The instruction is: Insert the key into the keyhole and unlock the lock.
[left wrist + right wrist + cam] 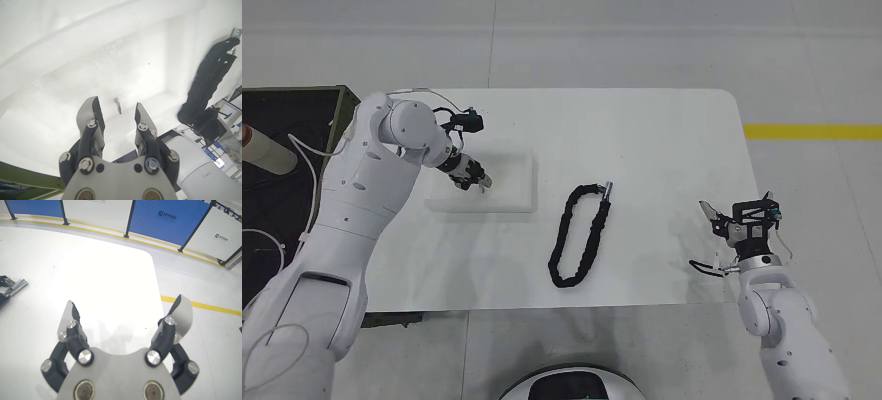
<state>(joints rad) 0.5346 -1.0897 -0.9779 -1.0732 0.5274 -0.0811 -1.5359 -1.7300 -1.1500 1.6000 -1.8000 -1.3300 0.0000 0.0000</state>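
Half open, the left end effector (pixel 117 101) frames a flat metal key (pixel 118 106) on foam (pixel 132 56).

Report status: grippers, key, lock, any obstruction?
Left gripper open over key, standing in white foam block. Right gripper open, empty, near table edge. Chain lock mid-table, untouched. Nothing in the way.

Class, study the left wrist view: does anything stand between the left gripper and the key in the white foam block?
Nothing visible does. The left gripper is open, and the key stands on edge in the white foam block, in line with the gap between its fingers, with only bare foam around it.
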